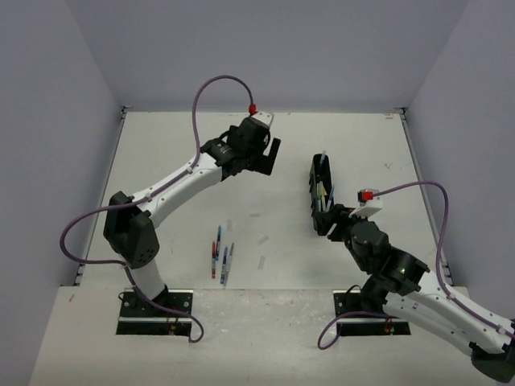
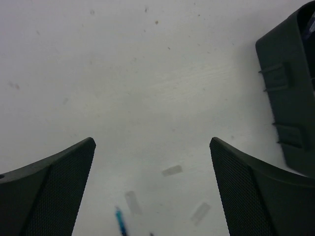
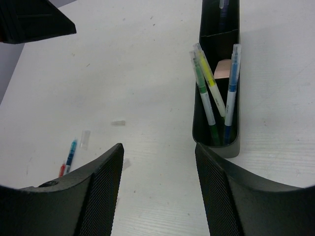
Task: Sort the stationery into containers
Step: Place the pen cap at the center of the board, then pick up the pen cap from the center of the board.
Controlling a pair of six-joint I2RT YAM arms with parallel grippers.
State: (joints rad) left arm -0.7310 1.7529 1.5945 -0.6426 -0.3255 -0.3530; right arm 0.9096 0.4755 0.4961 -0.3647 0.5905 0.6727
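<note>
Tabletop (image 3: 123, 73) holds the organiser tray (image 3: 216, 149) just ahead of the right hand (image 3: 158, 152).

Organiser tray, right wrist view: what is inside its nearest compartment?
A green pen, a yellow pen and a blue pen lean inside the tray, with a pinkish piece behind them. The tray's near wall hides their lower ends.

- my left arm (image 1: 173, 185): white links, black joints, purple cable (image 1: 213, 82)
- right arm (image 1: 442, 310): same build, red plug (image 1: 367, 195)
- fingers (image 3: 98, 196): black, mesh-textured pads
</note>
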